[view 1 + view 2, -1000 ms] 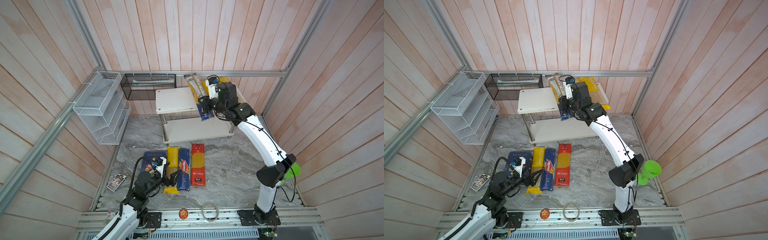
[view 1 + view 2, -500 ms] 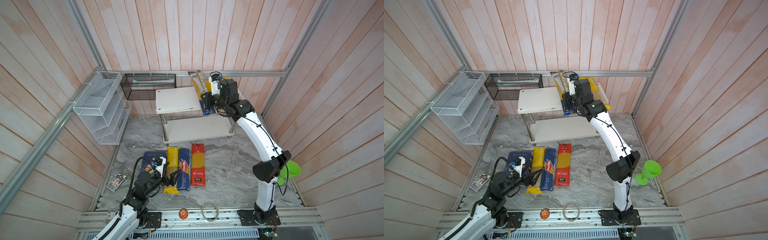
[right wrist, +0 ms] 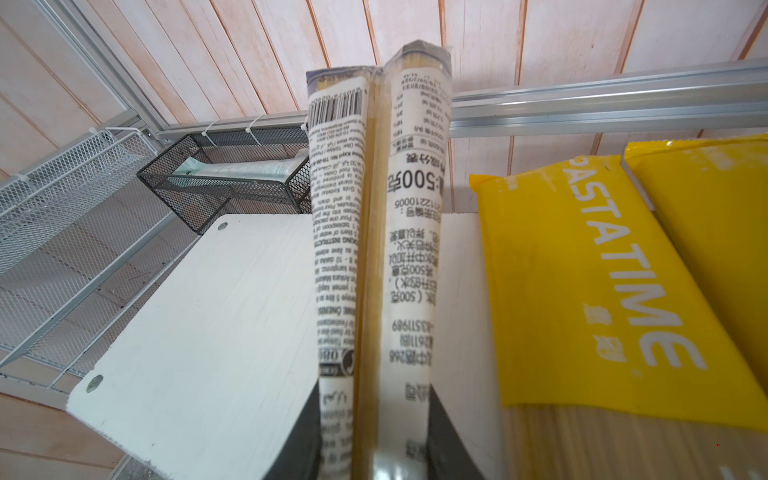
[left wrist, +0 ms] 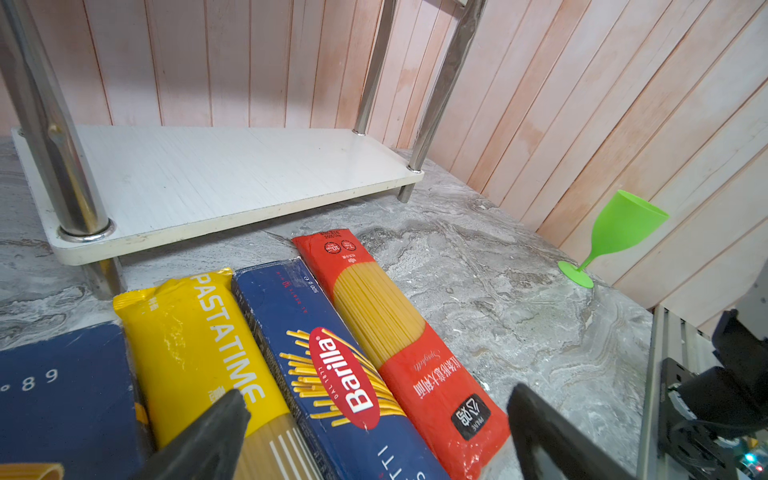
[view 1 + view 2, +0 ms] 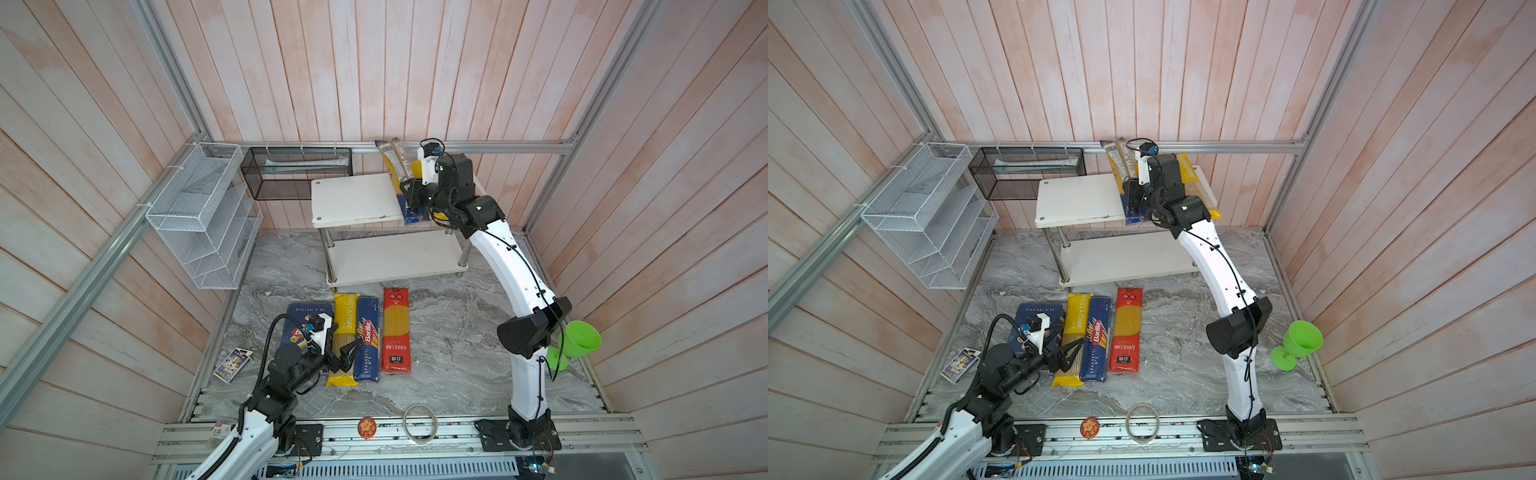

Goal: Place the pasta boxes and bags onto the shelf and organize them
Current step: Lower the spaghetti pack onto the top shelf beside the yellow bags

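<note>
The shelf [image 5: 353, 199] is carrying two yellow PASTATIME bags [image 3: 582, 291] at its right end, mostly hiding behind your right arm [image 5: 511, 266] in both top views. Your right gripper [image 3: 374, 395] is clamping the clear spaghetti bag [image 3: 374, 208], slanting over the shelf's top board. Before the shelf, your left gripper [image 4: 376, 397] is hanging wide apart over the Barilla spaghetti box [image 4: 316, 353]. Left of the shelf, the black mesh basket [image 5: 257, 183] is holding something pale, hard to identify.

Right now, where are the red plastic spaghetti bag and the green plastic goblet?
red plastic spaghetti bag [image 5: 395, 326]: in a top view, clear middle window.
green plastic goblet [image 4: 623, 224]: left wrist view, bowl.
</note>
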Available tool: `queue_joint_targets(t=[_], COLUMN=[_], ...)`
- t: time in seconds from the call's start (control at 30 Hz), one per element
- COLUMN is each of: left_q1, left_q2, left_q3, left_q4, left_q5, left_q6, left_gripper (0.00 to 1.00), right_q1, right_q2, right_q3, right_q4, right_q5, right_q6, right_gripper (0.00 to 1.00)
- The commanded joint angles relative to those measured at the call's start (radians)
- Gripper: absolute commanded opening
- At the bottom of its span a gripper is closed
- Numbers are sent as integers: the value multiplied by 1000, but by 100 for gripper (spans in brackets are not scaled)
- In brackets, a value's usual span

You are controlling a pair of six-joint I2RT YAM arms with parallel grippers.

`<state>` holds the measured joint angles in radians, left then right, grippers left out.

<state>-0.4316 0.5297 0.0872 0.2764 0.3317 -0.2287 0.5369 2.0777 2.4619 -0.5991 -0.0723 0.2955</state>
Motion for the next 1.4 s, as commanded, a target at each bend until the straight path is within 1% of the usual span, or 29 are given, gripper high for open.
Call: queue_joint_targets(t=[0.0, 0.03, 0.13, 0.33, 0.5, 0.6, 0.7, 0.77, 0.87, 0.9, 1.07, 1.2, 1.37], left_q1=[-2, -3, -3, -3, -2, -3, -3, -3, -3, -4, -3, -3, -3], left_q2=[-10, -8, -10, -9, -10, -10, -8, -7, -5, -4, -4, -3, -4], left_q3=[11, 10, 11, 11, 10, 10, 11, 9, 11, 10, 11, 10, 9], left_q4=[-3, -2, -5, -4, -5, -3, -3, -2, -2, -2, -2, -3, -2], left_q5=[-4, -5, -4, -5, -6, -5, -4, -5, -3, -3, -2, -2, -6], left_q6=[6, 5, 6, 5, 6, 5, 4, 5, 4, 5, 4, 3, 2], left_gripper=[100, 100, 100, 100, 100, 100, 100, 100, 100, 100, 100, 100, 100], right_q1=[-12, -12, -11, -5, 25, 46, 75, 97, 106, 105, 106, 105, 106], right_q2=[10, 10, 4, -37, -114, -199, -318, -417, -535, -557, -605, -588, -563], right_q3=[29, 25, 6, -22, -46, -125, -283, -433, -610, -646, -749, -741, -754], right_q4=[93, 93, 96, 107, 70, 54, 82, 139, 212, 218, 211, 182, 200], right_q5=[9, 12, 9, -17, 17, 37, 61, 81, 64, 59, 21, 22, 16], right_q6=[15, 17, 21, 26, -27, -60, -85, -90, -73, -68, -71, -85, -88], right_gripper=[33, 35, 47, 54, 54, 55, 54, 54, 52, 51, 51, 51, 51])
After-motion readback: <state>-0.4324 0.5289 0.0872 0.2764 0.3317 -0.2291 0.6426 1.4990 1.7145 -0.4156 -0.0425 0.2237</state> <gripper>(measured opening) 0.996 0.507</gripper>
